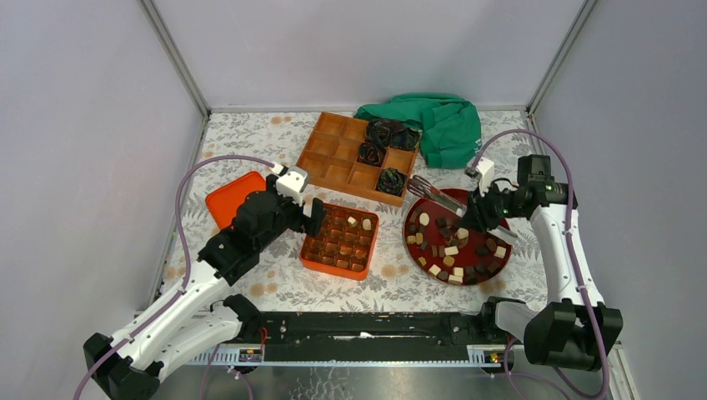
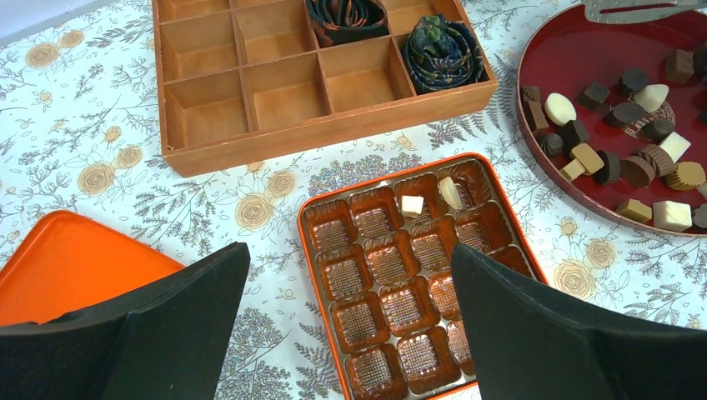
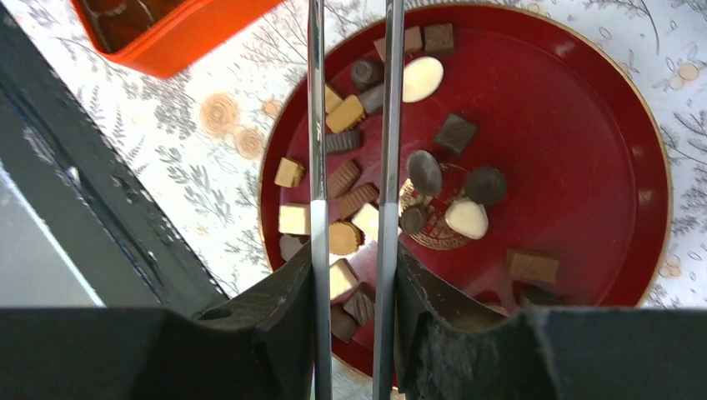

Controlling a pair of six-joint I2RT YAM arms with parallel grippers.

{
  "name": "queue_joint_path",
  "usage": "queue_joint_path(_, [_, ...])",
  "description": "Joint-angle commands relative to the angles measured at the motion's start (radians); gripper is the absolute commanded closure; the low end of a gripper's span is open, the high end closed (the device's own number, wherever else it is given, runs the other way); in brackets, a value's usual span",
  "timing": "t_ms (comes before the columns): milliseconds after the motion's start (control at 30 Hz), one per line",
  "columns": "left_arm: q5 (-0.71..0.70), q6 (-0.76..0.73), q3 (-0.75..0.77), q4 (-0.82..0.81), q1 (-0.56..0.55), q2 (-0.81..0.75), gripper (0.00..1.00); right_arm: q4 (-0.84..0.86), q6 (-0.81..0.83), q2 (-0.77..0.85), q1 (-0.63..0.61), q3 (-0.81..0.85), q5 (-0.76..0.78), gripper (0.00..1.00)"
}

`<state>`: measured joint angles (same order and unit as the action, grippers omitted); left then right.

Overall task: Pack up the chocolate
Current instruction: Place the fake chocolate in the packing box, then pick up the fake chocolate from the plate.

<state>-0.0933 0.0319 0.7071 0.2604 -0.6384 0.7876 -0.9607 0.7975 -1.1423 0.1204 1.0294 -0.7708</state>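
Right jaws on tongs (image 3: 316, 125), brown-tan-cream chocolate (image 3: 423, 172)

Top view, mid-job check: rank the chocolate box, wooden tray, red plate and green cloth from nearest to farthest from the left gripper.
Measured from the left gripper:
1. chocolate box, right beside its fingers, just to the right.
2. wooden tray, behind it, toward the back.
3. red plate, farther right, under the other arm.
4. green cloth, back right.
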Motion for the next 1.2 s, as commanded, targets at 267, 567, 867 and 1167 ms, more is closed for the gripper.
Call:
queue_joint_path(267, [0.019, 0.013, -0.010, -0.066, 0.008, -0.034, 0.01, -0.102, 0.146, 0.047, 0.034, -0.034, 0.383, 0.60])
queue_joint_path(567, [0.043, 0.019, -0.009, -0.073, 0.008, -0.050, 0.01, -0.110, 0.142, 0.046, 0.079, -0.065, 0.441, 0.60])
queue_joint_path(867, [0.064, 0.030, -0.007, -0.069, 0.008, -0.048, 0.01, -0.071, 0.175, 0.001, 0.079, -0.089, 0.500, 0.59])
queue_joint_path(1167, [0.062, 0.029, -0.011, -0.072, 0.008, -0.051, 0.01, -0.083, 0.194, -0.033, 0.081, -0.037, 0.518, 0.59])
